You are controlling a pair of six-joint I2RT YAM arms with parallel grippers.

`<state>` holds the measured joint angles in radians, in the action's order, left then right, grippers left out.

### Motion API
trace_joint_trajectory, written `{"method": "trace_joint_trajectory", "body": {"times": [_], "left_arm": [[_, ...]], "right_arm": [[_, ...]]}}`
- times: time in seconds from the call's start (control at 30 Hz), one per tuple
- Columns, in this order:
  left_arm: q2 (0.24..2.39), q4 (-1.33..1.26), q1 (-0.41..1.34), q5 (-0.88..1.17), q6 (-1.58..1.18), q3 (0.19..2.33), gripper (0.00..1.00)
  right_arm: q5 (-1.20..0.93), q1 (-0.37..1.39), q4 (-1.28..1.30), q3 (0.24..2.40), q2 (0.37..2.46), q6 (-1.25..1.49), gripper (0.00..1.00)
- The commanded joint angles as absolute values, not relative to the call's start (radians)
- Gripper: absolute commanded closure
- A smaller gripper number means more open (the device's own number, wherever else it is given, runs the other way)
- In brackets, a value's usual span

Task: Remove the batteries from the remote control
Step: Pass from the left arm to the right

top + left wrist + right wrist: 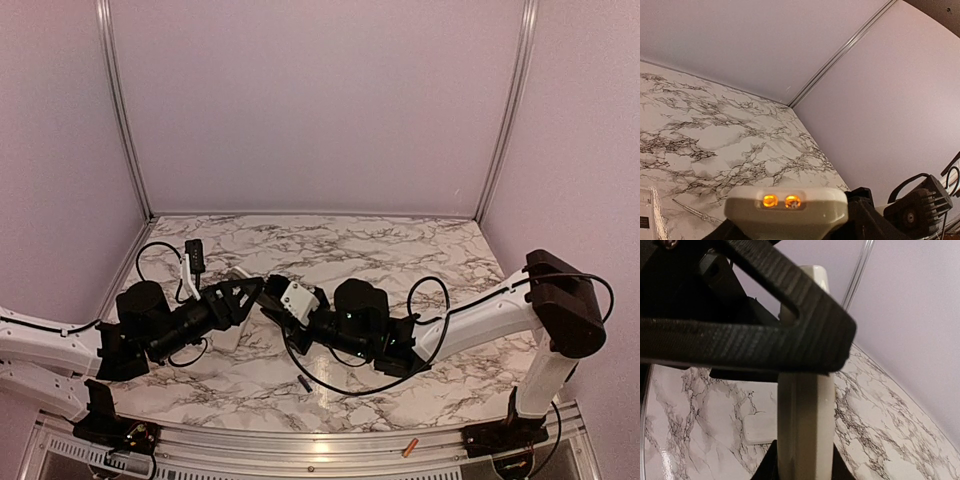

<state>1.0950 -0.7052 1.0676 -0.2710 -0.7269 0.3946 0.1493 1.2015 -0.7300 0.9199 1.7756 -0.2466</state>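
Observation:
The cream remote control (785, 210) hangs above the table between both arms, two orange lights glowing on its end. My right gripper (802, 466) is shut on the remote's broad faces (805, 420). The remote sits between the dark fingers (865, 212) of my left gripper (790, 227); whether they still press on it does not show. In the top view the left gripper (248, 292) and the right gripper (275, 305) meet mid-table. A dark battery (303, 383) lies on the marble near the front. An orange battery (409, 448) rests on the front rail.
A flat white cover piece (760, 427) lies on the marble under the remote. A small black camera (195, 255) with a white mount sits on my left arm. Plain walls close off the marble table (400, 250) at the back and sides.

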Motion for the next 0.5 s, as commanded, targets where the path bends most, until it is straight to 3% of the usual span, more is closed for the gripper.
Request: {"method": "trace_joint_trajectory", "body": {"times": [0.0,0.27,0.47], "left_arm": [[1.076,-0.699,1.063,-0.290,-0.690,0.381,0.25],[1.067,-0.691,1.062,-0.290,-0.601,0.375,0.13],[1.038,-0.647,1.061,-0.312,-0.465,0.365,0.05]], "right_arm": [[0.135,1.201,-0.687,0.950,1.750,-0.214,1.00],[0.085,1.179,-0.621,0.940,1.714,-0.174,1.00],[-0.036,1.130,-0.430,0.945,1.641,-0.113,1.00]]}}
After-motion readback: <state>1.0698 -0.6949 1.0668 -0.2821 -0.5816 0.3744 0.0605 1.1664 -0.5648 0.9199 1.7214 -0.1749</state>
